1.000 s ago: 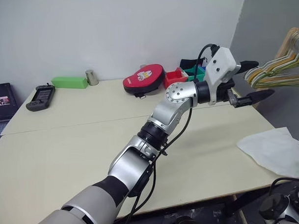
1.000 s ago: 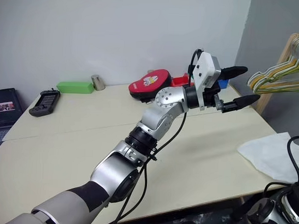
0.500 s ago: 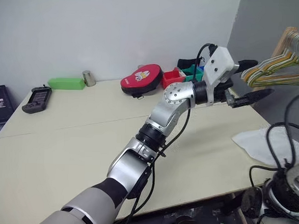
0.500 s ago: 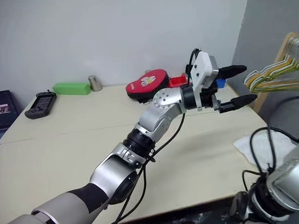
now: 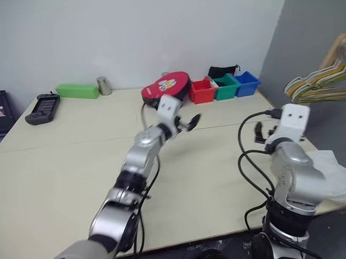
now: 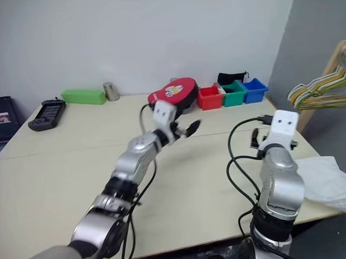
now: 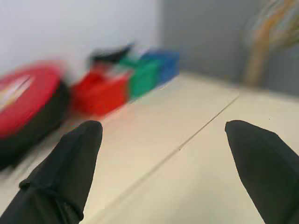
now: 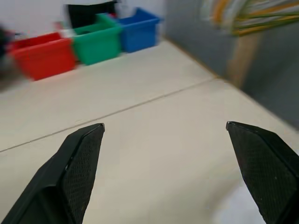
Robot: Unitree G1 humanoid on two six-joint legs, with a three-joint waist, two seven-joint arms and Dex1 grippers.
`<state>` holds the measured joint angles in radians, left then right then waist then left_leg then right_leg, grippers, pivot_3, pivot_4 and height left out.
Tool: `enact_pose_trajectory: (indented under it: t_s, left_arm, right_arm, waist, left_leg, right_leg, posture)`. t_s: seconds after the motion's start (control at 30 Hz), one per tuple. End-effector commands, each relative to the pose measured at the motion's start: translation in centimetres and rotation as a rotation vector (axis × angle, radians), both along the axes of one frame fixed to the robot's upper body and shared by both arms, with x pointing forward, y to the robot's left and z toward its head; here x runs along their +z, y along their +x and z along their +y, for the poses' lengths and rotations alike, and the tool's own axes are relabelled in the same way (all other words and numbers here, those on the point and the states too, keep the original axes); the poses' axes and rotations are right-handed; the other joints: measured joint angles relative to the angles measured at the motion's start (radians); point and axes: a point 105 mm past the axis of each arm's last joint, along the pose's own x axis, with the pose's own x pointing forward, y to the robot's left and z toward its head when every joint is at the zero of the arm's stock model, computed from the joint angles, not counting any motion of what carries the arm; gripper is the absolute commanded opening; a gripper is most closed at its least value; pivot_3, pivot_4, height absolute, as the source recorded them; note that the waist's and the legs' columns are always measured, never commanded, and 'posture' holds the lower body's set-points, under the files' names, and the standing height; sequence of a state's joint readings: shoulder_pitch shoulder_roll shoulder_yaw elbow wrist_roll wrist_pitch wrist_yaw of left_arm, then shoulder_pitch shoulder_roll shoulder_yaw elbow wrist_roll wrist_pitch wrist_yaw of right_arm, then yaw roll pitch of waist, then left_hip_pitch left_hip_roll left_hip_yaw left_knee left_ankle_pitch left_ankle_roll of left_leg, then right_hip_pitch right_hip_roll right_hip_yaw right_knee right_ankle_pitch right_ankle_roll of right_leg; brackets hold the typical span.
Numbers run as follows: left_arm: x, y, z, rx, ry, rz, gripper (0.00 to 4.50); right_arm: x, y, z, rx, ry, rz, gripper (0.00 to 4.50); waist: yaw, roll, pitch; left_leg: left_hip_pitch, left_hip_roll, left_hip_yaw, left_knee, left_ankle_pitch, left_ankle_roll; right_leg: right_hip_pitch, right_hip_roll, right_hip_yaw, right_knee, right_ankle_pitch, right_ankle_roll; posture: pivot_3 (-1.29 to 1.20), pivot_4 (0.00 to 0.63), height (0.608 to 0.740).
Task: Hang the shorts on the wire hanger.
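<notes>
The shorts (image 5: pixel 332 167), a white thin-fabric heap, lie at the table's right edge, partly behind my right arm. Wire hangers hang at the far right. My left gripper (image 5: pixel 187 123) hovers open over the middle of the table (image 5: pixel 63 177), pointing toward the coloured bins, with nothing between its fingers (image 7: pixel 77 154). To the left of the shorts, my right gripper (image 5: pixel 262 133) is held above the table's right side. In the right wrist view it (image 8: pixel 164 126) stands open and empty over bare tabletop.
Red (image 5: pixel 203 91), green (image 5: pixel 225 87) and blue (image 5: pixel 247 84) bins line the back right. A red round case (image 5: pixel 166 86), a metal cup (image 5: pixel 103 86), a green box (image 5: pixel 77 92) and a black handheld device (image 5: pixel 43 109) sit along the back. A bunch of hangers (image 5: pixel 318 83) hangs at the far right.
My left arm has swung down and to the left, away from the hangers to the table's middle. My right arm has come in over the table's right side. Both grippers stayed open.
</notes>
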<state>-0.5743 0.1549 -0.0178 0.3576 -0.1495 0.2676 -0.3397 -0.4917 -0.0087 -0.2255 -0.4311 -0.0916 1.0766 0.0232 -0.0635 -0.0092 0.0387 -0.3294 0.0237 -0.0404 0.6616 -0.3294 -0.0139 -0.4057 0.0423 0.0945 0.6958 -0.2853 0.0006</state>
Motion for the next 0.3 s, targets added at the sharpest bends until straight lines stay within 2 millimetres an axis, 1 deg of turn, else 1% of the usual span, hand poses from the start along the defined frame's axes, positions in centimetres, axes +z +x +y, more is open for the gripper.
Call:
enact_pose_trajectory:
  t_s: [0.03,0.1,0.13,0.2,0.27,0.3]
  left_arm:
    - [0.3,-1.4,3.3,0.12,0.009,-0.012,4.5]
    - [-0.6,-2.8,4.4,0.153,0.009,0.015,4.5]
    - [-0.8,-3.1,4.9,0.162,0.01,0.023,4.5]
    - [-1.6,-4.0,6.0,0.216,0.003,0.046,4.5]
    - [-1.7,-4.6,6.2,0.241,-0.005,0.048,4.5]
    - [-1.5,-4.7,6.2,0.245,-0.015,0.04,4.5]
  right_arm:
    - [-0.2,1.0,3.0,0.137,-0.001,-0.07,4.42]
    - [-1.4,1.3,3.7,0.172,-0.006,-0.057,4.42]
    - [-1.8,1.5,4.1,0.185,-0.008,-0.056,4.42]
    - [-3.2,1.7,4.4,0.197,-0.012,-0.028,4.42]
    - [-4.3,1.7,4.3,0.195,0.0,-0.004,4.42]
    - [-4.8,1.7,4.2,0.193,0.014,0.008,4.42]
  waist:
    - [0.043,-0.004,0.002]
    - [0.086,-0.006,0.002]
    - [0.107,-0.007,0.002]
    - [0.154,-0.007,0.002]
    - [0.189,-0.008,0.001]
    - [0.189,-0.008,0.001]
  left_leg:
    - [0.0,0.0,-0.002,0.0,0.0,0.0]
    - [-0.001,0.0,-0.006,0.001,0.0,0.0]
    - [-0.001,0.0,-0.007,0.001,0.0,-0.001]
    - [-0.002,-0.001,-0.01,0.001,0.001,-0.002]
    - [-0.001,-0.005,-0.012,0.001,0.002,-0.004]
    - [-0.001,-0.007,-0.013,0.001,0.002,-0.004]
  right_leg:
    - [-0.001,0.0,-0.002,0.001,0.0,0.0]
    - [-0.002,-0.001,-0.006,0.001,0.001,-0.002]
    - [-0.002,-0.002,-0.007,0.001,0.002,-0.002]
    - [-0.002,-0.004,-0.01,0.001,0.002,-0.003]
    - [-0.001,-0.005,-0.011,0.001,0.002,-0.003]
    - [0.0,-0.007,-0.012,0.001,0.002,-0.003]
  posture:
    - [0.26,0.0,0.74]
    - [0.31,0.0,0.74]
    - [0.33,0.0,0.74]
    - [0.37,0.0,0.74]
    - [0.38,0.0,0.74]
    - [0.39,0.0,0.74]
